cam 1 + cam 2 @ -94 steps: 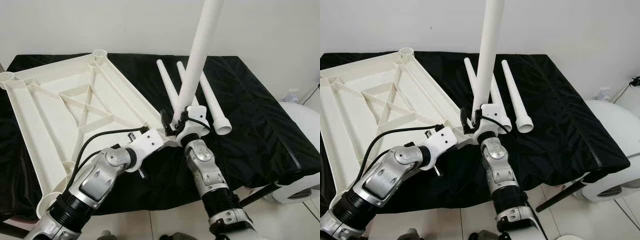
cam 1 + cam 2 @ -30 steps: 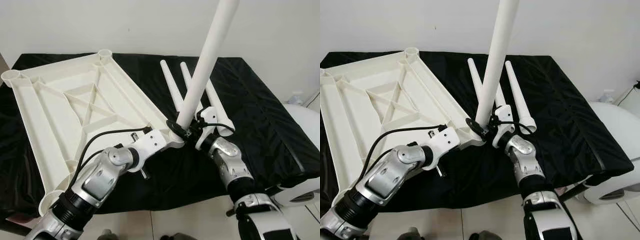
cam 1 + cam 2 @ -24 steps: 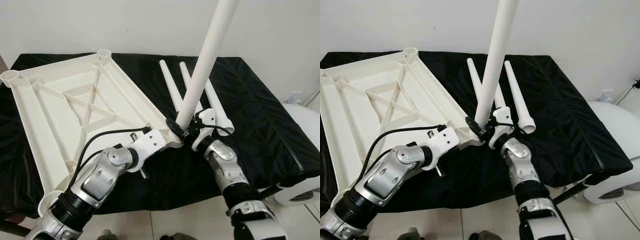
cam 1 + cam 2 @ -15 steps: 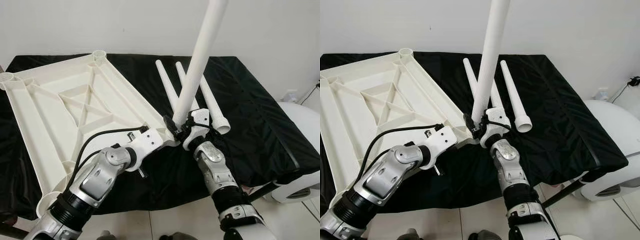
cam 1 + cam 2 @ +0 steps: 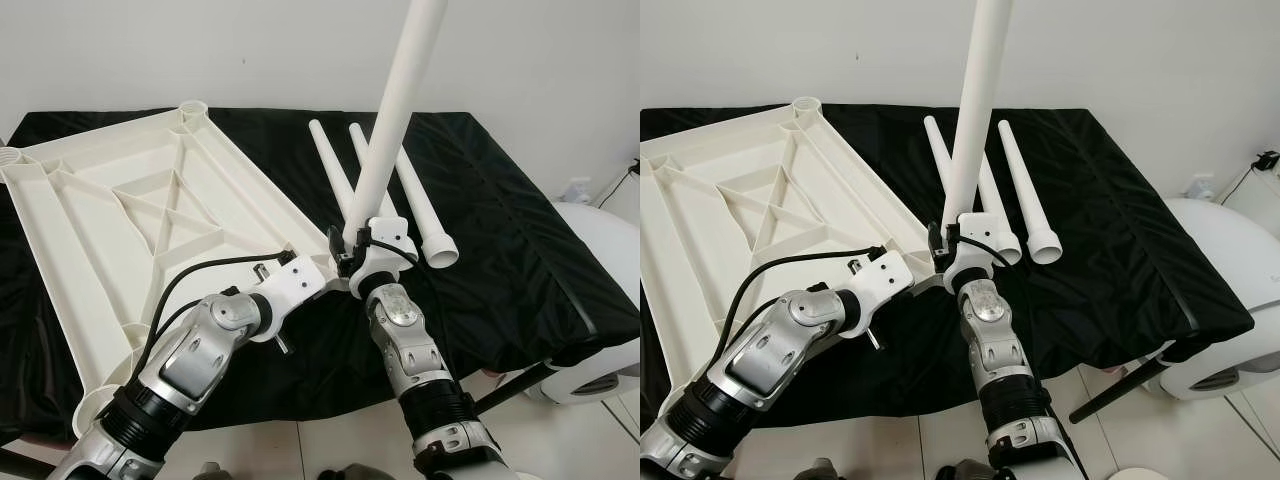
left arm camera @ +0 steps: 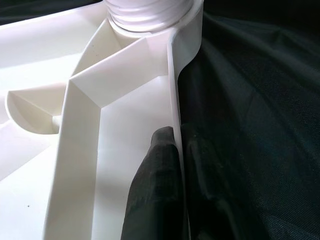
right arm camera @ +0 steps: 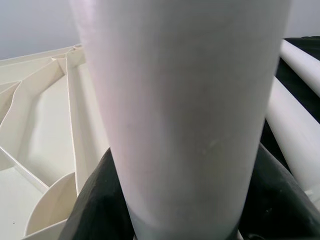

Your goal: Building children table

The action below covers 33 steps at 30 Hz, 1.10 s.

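Tabletop (image 5: 130,210) lies upside down on the black cloth (image 5: 520,250), its near corner rim pinched by the left gripper (image 6: 172,165), fingers closed on it in the left wrist view. Right gripper (image 5: 352,250) clamps a nearly upright leg (image 5: 395,110) at that corner. Three spare legs (image 5: 1025,200) lie just beyond.

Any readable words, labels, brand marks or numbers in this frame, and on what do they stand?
None can be read. The upturned white plastic tabletop, the upright white table leg held by the right gripper, the spare white legs and the black cloth all look unmarked.
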Available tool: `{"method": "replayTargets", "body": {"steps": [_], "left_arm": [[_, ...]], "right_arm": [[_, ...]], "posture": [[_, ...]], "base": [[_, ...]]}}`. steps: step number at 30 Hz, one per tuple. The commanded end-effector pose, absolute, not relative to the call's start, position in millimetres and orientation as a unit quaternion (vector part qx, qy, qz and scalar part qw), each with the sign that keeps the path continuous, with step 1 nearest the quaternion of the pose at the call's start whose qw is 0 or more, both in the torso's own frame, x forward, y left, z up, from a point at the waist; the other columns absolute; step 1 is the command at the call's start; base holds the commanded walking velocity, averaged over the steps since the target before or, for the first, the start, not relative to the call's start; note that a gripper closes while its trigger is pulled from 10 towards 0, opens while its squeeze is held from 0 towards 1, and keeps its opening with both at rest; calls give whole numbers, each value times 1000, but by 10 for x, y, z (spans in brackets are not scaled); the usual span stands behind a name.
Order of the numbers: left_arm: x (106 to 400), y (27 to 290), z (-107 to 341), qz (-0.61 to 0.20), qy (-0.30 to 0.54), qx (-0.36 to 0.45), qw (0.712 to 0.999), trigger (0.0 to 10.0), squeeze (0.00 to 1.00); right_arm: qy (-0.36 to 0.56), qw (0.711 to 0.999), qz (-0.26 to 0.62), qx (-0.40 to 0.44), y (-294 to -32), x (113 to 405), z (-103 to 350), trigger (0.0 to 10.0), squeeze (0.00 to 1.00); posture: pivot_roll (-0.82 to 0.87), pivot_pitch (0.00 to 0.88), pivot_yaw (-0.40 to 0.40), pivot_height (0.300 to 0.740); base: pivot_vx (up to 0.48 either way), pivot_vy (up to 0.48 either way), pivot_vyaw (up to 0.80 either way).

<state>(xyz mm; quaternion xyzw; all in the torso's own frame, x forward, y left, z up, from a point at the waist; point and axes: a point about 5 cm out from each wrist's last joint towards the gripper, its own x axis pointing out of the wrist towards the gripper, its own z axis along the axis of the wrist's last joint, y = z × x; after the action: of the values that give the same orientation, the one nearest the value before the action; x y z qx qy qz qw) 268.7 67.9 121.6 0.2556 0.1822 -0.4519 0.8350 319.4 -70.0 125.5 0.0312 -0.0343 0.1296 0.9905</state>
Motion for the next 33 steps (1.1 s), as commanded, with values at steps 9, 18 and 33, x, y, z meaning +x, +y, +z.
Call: {"method": "replayTargets", "body": {"steps": [9, 18, 33], "left_arm": [[2549, 511, 1107, -495, 193, 243, 811, 10000, 0], [2550, 498, 1101, -496, 192, 244, 811, 10000, 0], [2570, 492, 1113, -499, 189, 247, 809, 10000, 0]], "right_arm": [[-27, 992, 121, 25, -849, 3205, 1267, 10000, 1000], [-38, 982, 182, 22, -939, 3163, 1256, 10000, 1000], [-48, 944, 324, -46, -1393, 3254, 1291, 10000, 0]], "posture": [[35, 0, -101, 740], [33, 0, -100, 740], [25, 0, -93, 740]], "base": [[0, 0, 0], [0, 0, 0], [0, 0, 0]]}}
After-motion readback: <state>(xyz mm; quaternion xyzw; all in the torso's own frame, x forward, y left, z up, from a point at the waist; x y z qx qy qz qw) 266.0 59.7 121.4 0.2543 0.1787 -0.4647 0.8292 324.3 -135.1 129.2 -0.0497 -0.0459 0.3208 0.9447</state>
